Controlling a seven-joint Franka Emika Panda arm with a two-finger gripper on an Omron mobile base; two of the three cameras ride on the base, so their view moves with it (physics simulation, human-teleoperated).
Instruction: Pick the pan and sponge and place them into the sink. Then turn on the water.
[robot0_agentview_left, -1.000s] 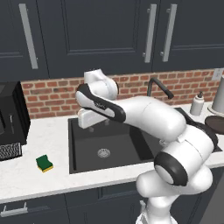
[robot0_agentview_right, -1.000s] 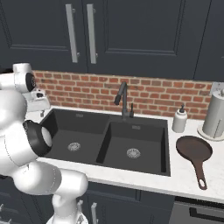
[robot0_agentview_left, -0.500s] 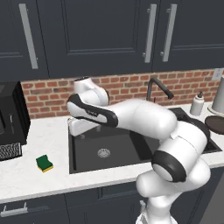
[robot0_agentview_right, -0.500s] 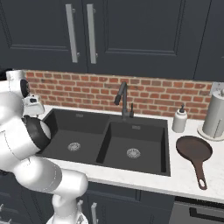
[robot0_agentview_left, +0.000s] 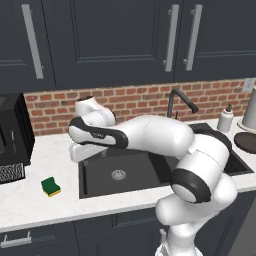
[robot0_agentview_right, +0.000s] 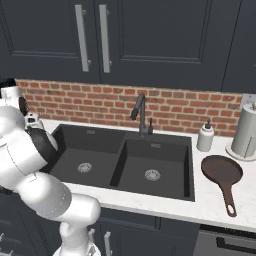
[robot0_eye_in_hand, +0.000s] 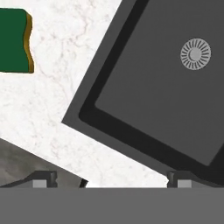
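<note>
I have the white arm swung across to the left side of the matte black double-basin sink, its hand hanging above the sink's left corner. In the hand view the two-finger gripper shows its dark tips spread well apart with nothing between them — one over the grey surface beyond the white marbled counter's edge, the other over the sink rim. The small green-topped, yellow-bottomed rectangular sponge lies flat on the counter left of the sink, apart from its edge; in the hand view it sits at the upper left, well clear of the tips. The round shallow dark brown pan rests on the counter right of the sink, its short handle pointing toward the front edge, near a white soap bottle and a paper towel roll. Both basins hold only their round silver drains. The dark gooseneck faucet stands behind the divider — I see no stream from it.
</note>
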